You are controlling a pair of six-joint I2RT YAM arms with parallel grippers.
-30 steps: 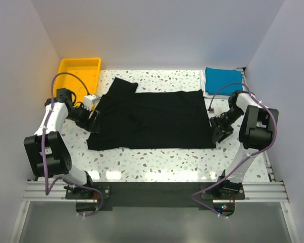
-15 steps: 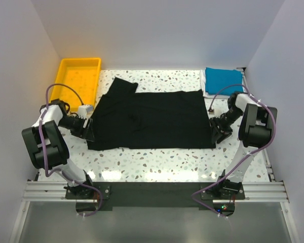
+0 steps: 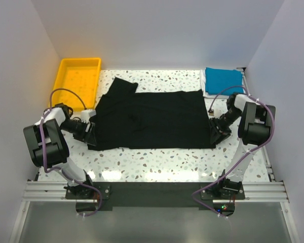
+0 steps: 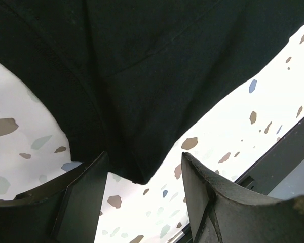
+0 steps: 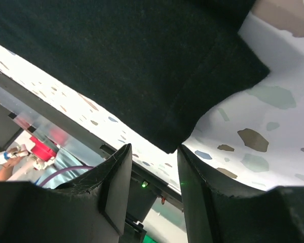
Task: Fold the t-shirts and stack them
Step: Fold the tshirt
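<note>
Large plain black cloth t-shirt [image 3: 152,119] lies spread flat. Left gripper [image 3: 90,133] at its near-left corner, jaws wide, ungripped. Right gripper [image 3: 214,133] at its near-right corner, jaws narrowly apart. Folded bright blue t-shirt [image 3: 223,80] beyond its far-right corner.

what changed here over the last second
The left hand moved toward the near edge along the left side of the black t-shirt, from beside the sleeve to the near left corner, which now lies between its open fingers. Nothing was gripped or released. The right hand at the near right corner, the shirt itself, the blue t-shirt and the yellow tray stayed put.
</note>
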